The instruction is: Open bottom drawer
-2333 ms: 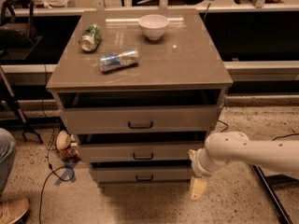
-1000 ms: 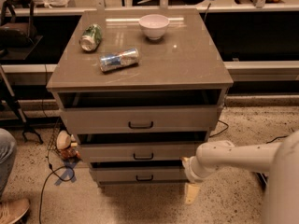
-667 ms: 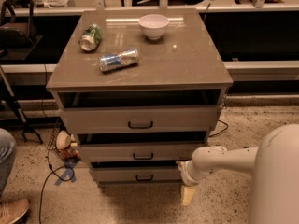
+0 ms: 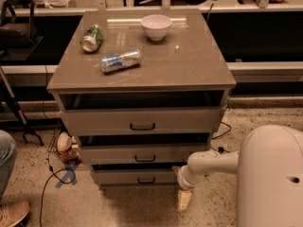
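Grey-tan black-handled bottom drawer (image 4: 118, 177), end effector (image 4: 184, 199) beside

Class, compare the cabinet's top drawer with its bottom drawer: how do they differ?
The top drawer has a taller, wider-looking front than the bottom drawer. The top drawer sits just under the tabletop; the bottom drawer is nearest the floor. The gripper hangs by the bottom drawer's right end, well below the top drawer. Both have flat grey-tan fronts with small black bar handles.
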{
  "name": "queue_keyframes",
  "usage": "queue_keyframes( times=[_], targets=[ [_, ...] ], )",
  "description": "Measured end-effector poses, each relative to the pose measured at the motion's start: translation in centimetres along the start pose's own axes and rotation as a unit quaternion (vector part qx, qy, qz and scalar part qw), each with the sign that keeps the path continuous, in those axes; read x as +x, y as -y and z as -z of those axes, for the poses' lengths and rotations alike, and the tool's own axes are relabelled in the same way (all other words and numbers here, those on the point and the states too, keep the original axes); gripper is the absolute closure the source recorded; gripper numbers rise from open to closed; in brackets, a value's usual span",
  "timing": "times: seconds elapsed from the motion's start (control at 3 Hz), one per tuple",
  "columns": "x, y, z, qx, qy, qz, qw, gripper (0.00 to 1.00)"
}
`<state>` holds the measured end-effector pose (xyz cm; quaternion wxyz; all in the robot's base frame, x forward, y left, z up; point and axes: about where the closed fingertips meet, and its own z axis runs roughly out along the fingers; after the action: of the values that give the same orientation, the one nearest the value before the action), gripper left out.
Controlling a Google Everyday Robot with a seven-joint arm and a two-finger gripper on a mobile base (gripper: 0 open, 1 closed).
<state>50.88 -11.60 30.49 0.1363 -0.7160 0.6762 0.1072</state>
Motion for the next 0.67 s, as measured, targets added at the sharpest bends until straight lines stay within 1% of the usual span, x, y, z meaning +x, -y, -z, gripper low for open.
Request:
queue_keyframes(
  times=[0.33,0.67],
  targets=[
    [1.1,0.4,-1.2,0.004,-0.002,-0.004,1.0,0.0],
    [3.1,1.0,-3.1,0.017,-0.02,-0.007,0.9996,0.0]
  ],
)
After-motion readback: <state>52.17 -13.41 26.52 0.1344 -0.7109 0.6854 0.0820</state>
